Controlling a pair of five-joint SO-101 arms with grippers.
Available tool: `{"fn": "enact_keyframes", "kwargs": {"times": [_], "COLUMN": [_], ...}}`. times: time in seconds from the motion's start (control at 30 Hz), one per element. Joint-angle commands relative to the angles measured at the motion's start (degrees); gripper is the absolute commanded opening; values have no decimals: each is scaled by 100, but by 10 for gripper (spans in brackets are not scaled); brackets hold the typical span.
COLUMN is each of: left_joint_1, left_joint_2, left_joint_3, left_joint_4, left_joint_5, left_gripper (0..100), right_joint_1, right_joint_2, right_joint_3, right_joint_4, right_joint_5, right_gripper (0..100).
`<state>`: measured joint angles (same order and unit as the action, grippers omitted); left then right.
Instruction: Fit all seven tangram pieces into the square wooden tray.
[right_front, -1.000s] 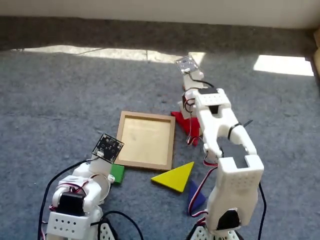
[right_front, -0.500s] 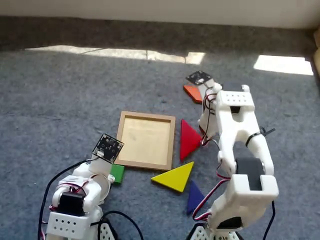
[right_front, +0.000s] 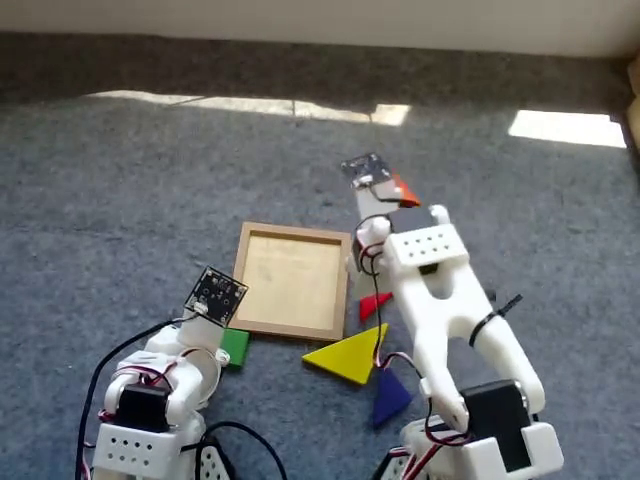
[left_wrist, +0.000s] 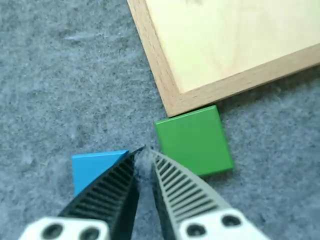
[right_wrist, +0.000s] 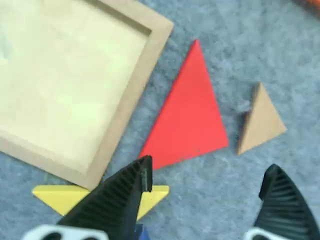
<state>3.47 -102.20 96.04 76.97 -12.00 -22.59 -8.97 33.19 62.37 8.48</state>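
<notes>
Swung back toward tray over the last half second, right arm, and now above red triangle. Right jaws spread wide, pinching nothing, poised over that triangle's near corner and yellow triangle. Red triangle flat on grey surface, just beside tray's edge. Tan triangle just beside red one, apart from it. Orange piece beyond the arm's wrist. Dark blue triangle next to yellow. No shift in left arm. Left jaws pressed together at the tips, pinching nothing, between blue triangle and green square. Green square at tray's corner, touching or nearly so.
</notes>
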Motion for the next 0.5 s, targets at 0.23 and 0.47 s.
{"fn": "enact_keyframes", "kwargs": {"times": [0.23,0.47], "left_joint_1": [48,48], "left_joint_2": [-198,-198], "left_joint_3": [101,101], "left_joint_4": [35,35], "left_joint_5": [-53,-53], "left_gripper": [7,7], "right_joint_1": [-242,-233], "right_joint_2": [242,760], "right_joint_3": [1103,1095], "right_joint_4": [-2070,-2070], "right_joint_5": [-404,-378], "right_gripper": [335,335]}}
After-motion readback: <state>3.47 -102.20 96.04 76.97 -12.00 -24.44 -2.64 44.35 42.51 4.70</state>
